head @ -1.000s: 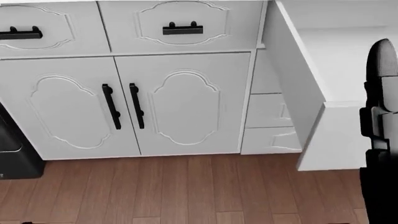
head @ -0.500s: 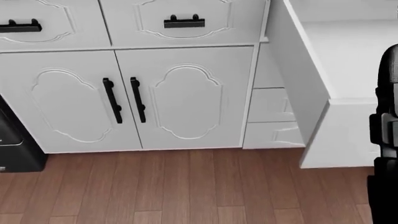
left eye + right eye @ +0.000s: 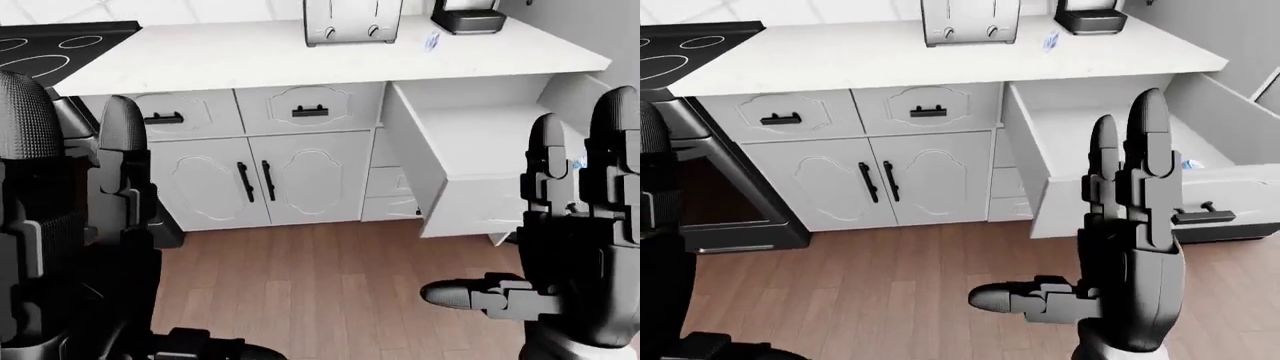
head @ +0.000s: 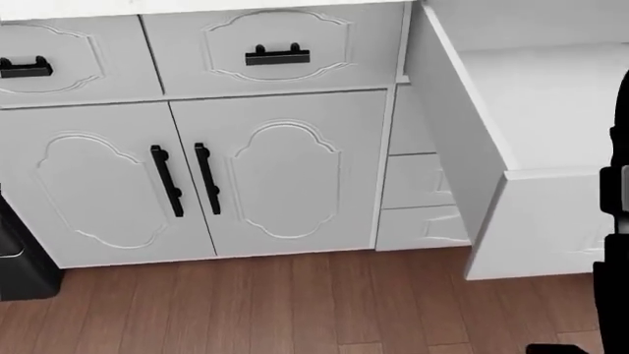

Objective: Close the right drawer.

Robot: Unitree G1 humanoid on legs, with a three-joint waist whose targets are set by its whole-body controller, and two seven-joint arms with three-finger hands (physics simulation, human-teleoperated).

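Observation:
The right drawer (image 3: 1055, 142) stands pulled far out from under the white counter (image 3: 300, 56). Its white front panel carries a black handle (image 3: 1205, 216). A small blue-and-white item (image 3: 1188, 163) lies inside. My right hand (image 3: 1110, 195) is raised upright on my side of the drawer's front panel, fingers straight, thumb (image 3: 1010, 296) sticking out left, open and holding nothing. Whether it touches the panel I cannot tell. My left hand (image 3: 75, 172) fills the left of the left-eye view, also upright and open. In the head view the drawer's side wall (image 4: 457, 140), front panel (image 4: 546, 221) and inside floor show.
Left of the open drawer are two closed drawers (image 4: 277, 54), double cabinet doors (image 4: 275, 177) with black handles, and narrow lower drawers (image 4: 418, 181). A toaster (image 3: 352, 21) and a black appliance (image 3: 468, 16) stand on the counter. Stove (image 3: 45, 45) at left; wood floor (image 4: 295, 302) below.
The head camera has wobbled: the cabinets rose in the picture, then dropped and slid slightly left. My right hand at the head view's right edge now shows less.

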